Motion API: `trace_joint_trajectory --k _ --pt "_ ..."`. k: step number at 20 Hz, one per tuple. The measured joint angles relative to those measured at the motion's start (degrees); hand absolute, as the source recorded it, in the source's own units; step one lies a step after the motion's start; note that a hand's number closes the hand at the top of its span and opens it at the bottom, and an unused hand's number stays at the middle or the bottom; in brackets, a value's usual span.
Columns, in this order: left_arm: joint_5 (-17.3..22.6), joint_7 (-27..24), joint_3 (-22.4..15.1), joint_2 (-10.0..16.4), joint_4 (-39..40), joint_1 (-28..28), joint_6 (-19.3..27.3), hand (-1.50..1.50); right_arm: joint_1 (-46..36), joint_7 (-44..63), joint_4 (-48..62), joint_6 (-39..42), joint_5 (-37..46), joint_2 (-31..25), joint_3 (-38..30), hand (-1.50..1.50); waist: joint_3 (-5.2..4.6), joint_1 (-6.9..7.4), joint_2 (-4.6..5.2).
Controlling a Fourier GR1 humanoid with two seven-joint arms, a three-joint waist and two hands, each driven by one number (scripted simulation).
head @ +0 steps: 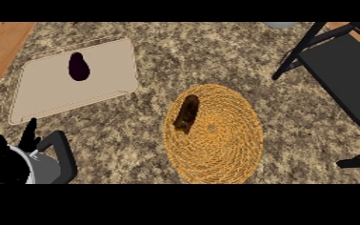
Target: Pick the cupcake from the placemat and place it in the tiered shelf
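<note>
"Where's the cupcake (186, 113)?"

"On the round woven placemat (225, 148), lower middle of the frame, on the mat's upper left part. It looks tipped on its side, though I can't be sure."

"And the robot hands?"

"I can't find either one. The thing at the lower left edge is a grey vessel with a black handle. A black stub at the lower right edge looks to me like a foot of the shelf."

"So the pick isn't done?"

"I'd say not; the reach is the step in hand. The tiered shelf (337, 71) stands at the right of the frame, so I'd use the right robot hand. Come down from above with fingers apart and close across the cupcake's narrow width. Then lift straight up before swinging right, since the shelf's black frame leans out towards the mat."

"Anything in the way?"

"A pale board (105, 86) at upper left with a dark purple thing (79, 66) on it, well apart from the mat."

"And the table (141, 124)?"

"Speckled brown stone, with a strip of wood (14, 35) in the upper left corner."
</note>
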Motion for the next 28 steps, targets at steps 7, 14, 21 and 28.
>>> trace_joint_trajectory --k 7,14,21,28 --pt "-0.03 -0.18 -0.06 -0.01 -0.02 -0.14 0.22 0.00 0.06 -1.34 -5.34 -8.17 -1.23 2.05 -5.99 -1.50 -0.02 0.12 0.04" --pt "0.36 -0.44 0.19 0.15 -0.25 0.19 0.49 0.00 -0.24 -0.71 -11.50 -11.69 4.45 1.76 -9.99 -1.50 -0.21 -0.20 0.12" --pt "0.55 -1.12 0.67 0.38 -0.68 1.44 1.03 0.00 0.94 0.75 -21.77 -11.50 11.02 2.87 -15.98 -1.50 -0.41 -1.20 -0.10" --pt "1.20 -1.49 1.24 0.74 -0.54 3.18 1.42 0.00 3.74 0.95 -34.73 -5.19 8.92 2.70 -21.96 -1.50 -0.35 -3.00 -0.94"
